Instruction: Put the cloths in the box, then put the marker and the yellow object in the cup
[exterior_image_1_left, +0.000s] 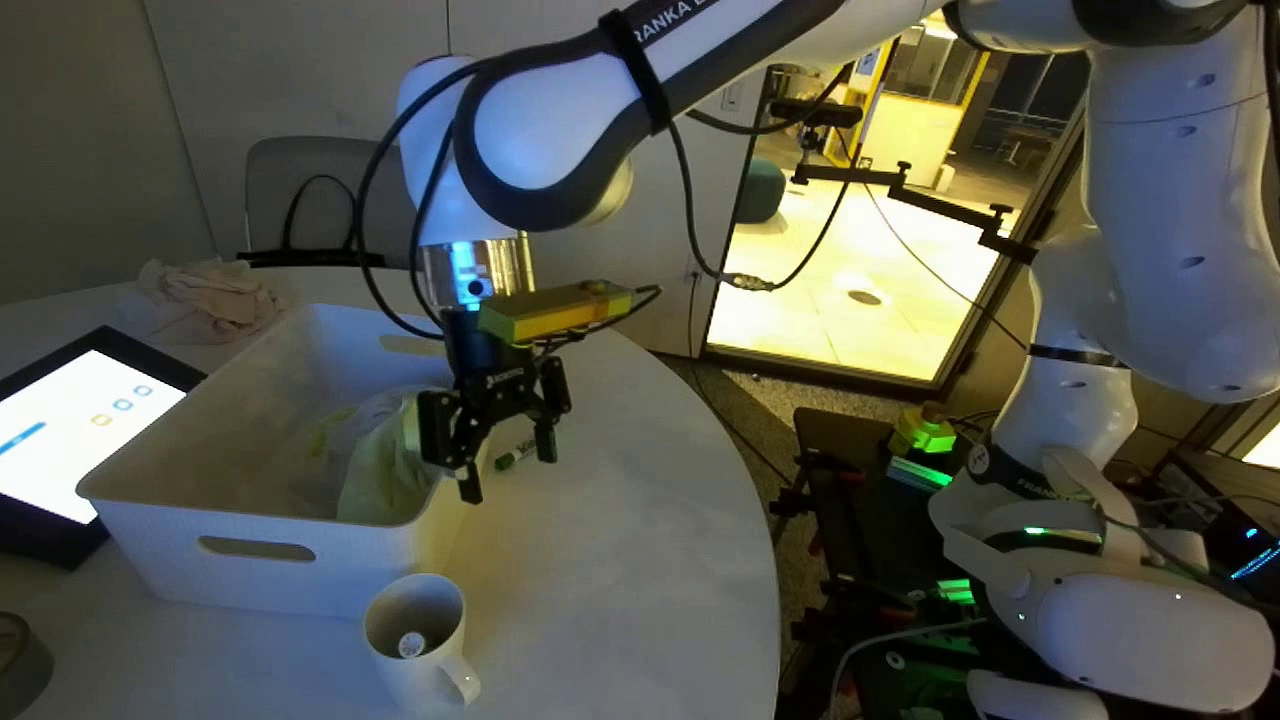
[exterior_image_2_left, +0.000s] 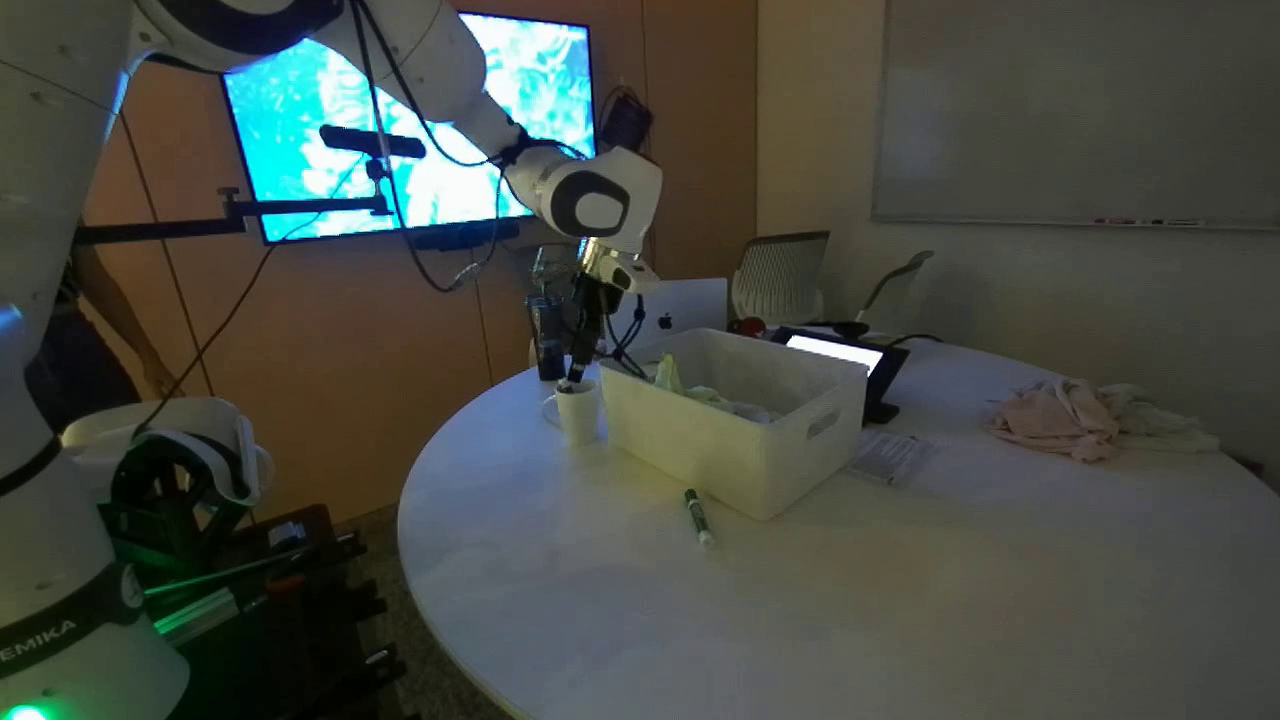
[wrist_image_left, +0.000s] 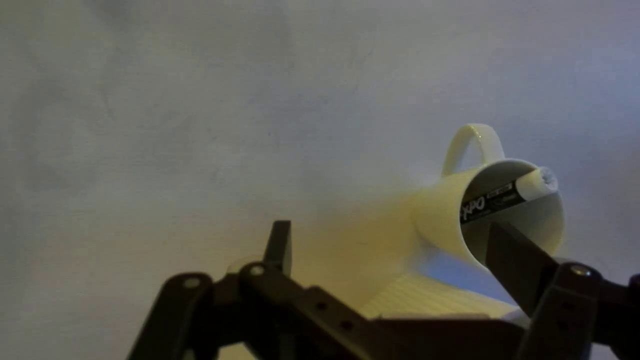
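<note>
My gripper (exterior_image_1_left: 508, 470) stands open above the table beside the white box (exterior_image_1_left: 270, 560), nothing between its fingers. Cloths lie inside the box: a pale yellow-green one (exterior_image_1_left: 385, 470) against the near wall and whitish fabric (exterior_image_2_left: 745, 408). The white cup (wrist_image_left: 442, 215) is upright next to the box, and a marker (wrist_image_left: 492, 200) with a black label and white end leans inside it. In the wrist view one finger (wrist_image_left: 517, 265) overlaps the cup's mouth; contact cannot be judged. A green-capped marker (exterior_image_2_left: 698, 517) rests on the table by the box. The yellow-looking camera is mounted on my wrist above the gripper.
A lit tablet (exterior_image_1_left: 95, 430) sits close to the box, with a pinkish fabric heap (exterior_image_2_left: 1060, 415) further along the table. A dark tumbler (exterior_image_2_left: 547, 335) and a laptop (exterior_image_2_left: 690, 310) stand behind the cup and box. A roll (exterior_image_1_left: 20, 660) lies at the table's side.
</note>
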